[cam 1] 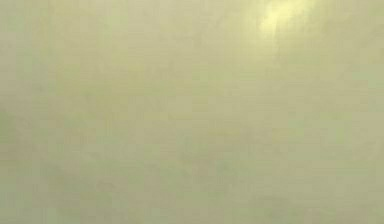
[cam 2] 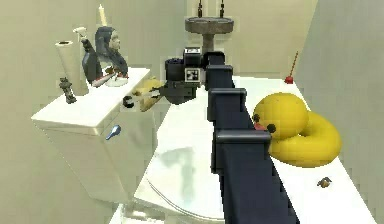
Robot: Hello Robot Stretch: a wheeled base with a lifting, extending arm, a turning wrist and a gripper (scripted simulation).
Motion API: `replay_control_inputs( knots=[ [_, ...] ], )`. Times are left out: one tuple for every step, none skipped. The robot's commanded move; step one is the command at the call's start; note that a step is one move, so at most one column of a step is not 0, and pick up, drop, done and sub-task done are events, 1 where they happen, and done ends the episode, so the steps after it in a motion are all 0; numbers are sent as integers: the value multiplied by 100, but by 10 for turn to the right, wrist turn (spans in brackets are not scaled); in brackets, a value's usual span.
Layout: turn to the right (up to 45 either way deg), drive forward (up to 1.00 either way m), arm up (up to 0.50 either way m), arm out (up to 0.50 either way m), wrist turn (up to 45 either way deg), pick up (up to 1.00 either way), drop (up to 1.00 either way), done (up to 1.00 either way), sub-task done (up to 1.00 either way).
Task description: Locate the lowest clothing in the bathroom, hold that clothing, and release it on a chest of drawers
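In the arm side view my dark arm (cam 2: 240,140) rises from the bottom edge toward a white chest of drawers. My gripper (cam 2: 158,92) sits at the arm's far end, left of the two white marker squares. A small tan and brown crumpled thing (cam 2: 143,97) is by the fingers, at the edge of the chest of drawers. I cannot tell whether the gripper holds anything. Whether that thing is clothing cannot be made out.
On the chest of drawers stand a white roll (cam 2: 67,62), a candle (cam 2: 100,18), a grey bust (cam 2: 105,55) and a small dark object (cam 2: 68,92). A yellow duck-shaped ring (cam 2: 295,125) lies on a white surface right of the arm. A red plunger (cam 2: 293,68) stands behind. The forward view faces a pale wall (cam 1: 190,120).
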Motion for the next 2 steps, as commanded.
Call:
replay_control_inputs(
  knots=[
    [0, 0, 0, 0, -450, 0, 0, 0, 0],
    [0, 0, 0, 0, -450, 0, 0, 0, 0]
  ],
)
